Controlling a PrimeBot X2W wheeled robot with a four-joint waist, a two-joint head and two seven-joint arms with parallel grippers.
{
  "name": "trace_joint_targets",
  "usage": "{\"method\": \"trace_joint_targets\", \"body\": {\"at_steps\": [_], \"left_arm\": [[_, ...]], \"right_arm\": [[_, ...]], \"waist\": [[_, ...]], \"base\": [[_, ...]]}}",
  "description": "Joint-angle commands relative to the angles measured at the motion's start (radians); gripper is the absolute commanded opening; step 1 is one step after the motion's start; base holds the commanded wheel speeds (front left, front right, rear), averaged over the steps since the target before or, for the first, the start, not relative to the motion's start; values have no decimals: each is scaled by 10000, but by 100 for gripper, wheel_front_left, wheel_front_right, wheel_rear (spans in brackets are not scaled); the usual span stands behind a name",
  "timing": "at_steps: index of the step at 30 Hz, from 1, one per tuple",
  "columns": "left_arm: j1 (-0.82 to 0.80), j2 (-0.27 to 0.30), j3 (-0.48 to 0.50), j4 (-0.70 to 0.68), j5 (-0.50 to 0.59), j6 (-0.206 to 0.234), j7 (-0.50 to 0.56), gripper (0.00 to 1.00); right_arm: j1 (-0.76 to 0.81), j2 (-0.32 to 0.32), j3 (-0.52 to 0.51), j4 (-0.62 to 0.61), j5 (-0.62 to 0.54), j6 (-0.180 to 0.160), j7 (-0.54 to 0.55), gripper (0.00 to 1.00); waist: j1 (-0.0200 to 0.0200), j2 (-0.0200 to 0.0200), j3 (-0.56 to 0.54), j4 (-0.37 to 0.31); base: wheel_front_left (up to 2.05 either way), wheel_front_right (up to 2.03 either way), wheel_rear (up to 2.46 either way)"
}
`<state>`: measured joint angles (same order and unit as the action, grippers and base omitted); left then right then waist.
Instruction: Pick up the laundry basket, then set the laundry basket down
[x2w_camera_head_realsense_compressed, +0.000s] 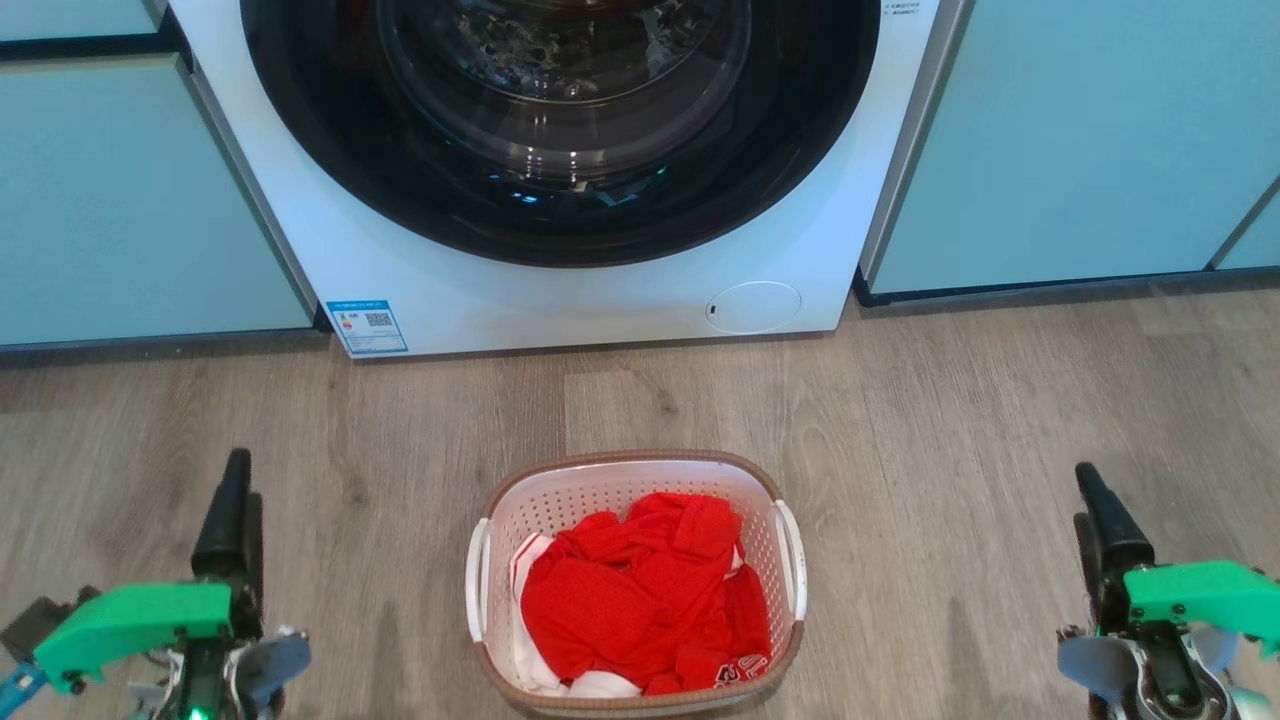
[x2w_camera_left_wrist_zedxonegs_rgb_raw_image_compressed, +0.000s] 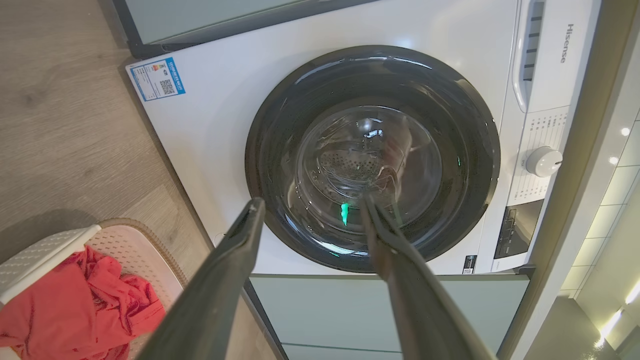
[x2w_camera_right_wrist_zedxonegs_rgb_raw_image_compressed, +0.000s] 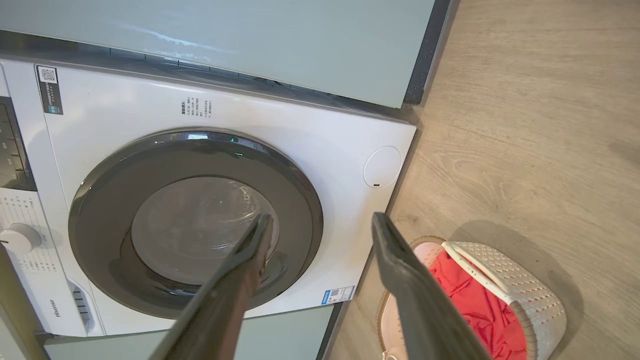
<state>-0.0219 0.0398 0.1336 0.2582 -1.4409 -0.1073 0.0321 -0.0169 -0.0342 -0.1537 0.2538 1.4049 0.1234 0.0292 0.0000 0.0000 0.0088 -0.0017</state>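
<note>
Head view: finds the basket (x2w_camera_head_realsense_compressed: 620, 490) standing on the floor (x2w_camera_head_realsense_compressed: 950, 420) in front of the washer (x2w_camera_head_realsense_compressed: 560, 300), a strip of bare boards between, door (x2w_camera_head_realsense_compressed: 560, 130) shut, red clothes (x2w_camera_head_realsense_compressed: 640, 590) heaped inside. Puts the left gripper (x2w_camera_head_realsense_compressed: 230, 500) at lower left and the right gripper (x2w_camera_head_realsense_compressed: 1100, 510) at lower right, one to either side of the basket and well apart from it, touching neither white handle (x2w_camera_head_realsense_compressed: 477, 580). Points to a pick-up not yet begun.

Left wrist view: looks along two dark fingers (x2w_camera_left_wrist_zedxonegs_rgb_raw_image_compressed: 220, 280) spread wide, nothing between them, aimed at the washer door and not at the basket. Catches the basket (x2w_camera_left_wrist_zedxonegs_rgb_raw_image_compressed: 135, 247) low at the left, resting on the floor, one handle (x2w_camera_left_wrist_zedxonegs_rgb_raw_image_compressed: 45, 255) free, red clothes inside.

Right wrist view: tells the same story. Shows fingers (x2w_camera_right_wrist_zedxonegs_rgb_raw_image_compressed: 230, 290) parted wide and empty, pointed at the washer front. Sets the basket (x2w_camera_right_wrist_zedxonegs_rgb_raw_image_compressed: 525, 285) low at the right, on the floor, handle unheld.

Reads as the very start of the job: nothing gripped, nothing lifted. Leaves everything to do, by this judgement: bringing both grippers in to the handles, closing on them, raising the basket clear of the floor, then setting it back down.
</note>
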Motion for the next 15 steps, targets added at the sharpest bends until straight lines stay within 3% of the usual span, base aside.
{"method": "trace_joint_targets", "body": {"at_steps": [1, 15], "left_arm": [[-550, 79, 164, -444, 196, 59, -104, 100], [-748, 82, 20, -1891, 2152, 1059, -486, 100]], "right_arm": [[-577, -78, 9, -439, -225, 18, -84, 100], [-888, -89, 292, -1671, -2842, 26, -465, 100]], "waist": [[0, 0, 1, 3], [0, 0, 54, 42]], "base": [[0, 0, 0], [0, 0, 0]]}}
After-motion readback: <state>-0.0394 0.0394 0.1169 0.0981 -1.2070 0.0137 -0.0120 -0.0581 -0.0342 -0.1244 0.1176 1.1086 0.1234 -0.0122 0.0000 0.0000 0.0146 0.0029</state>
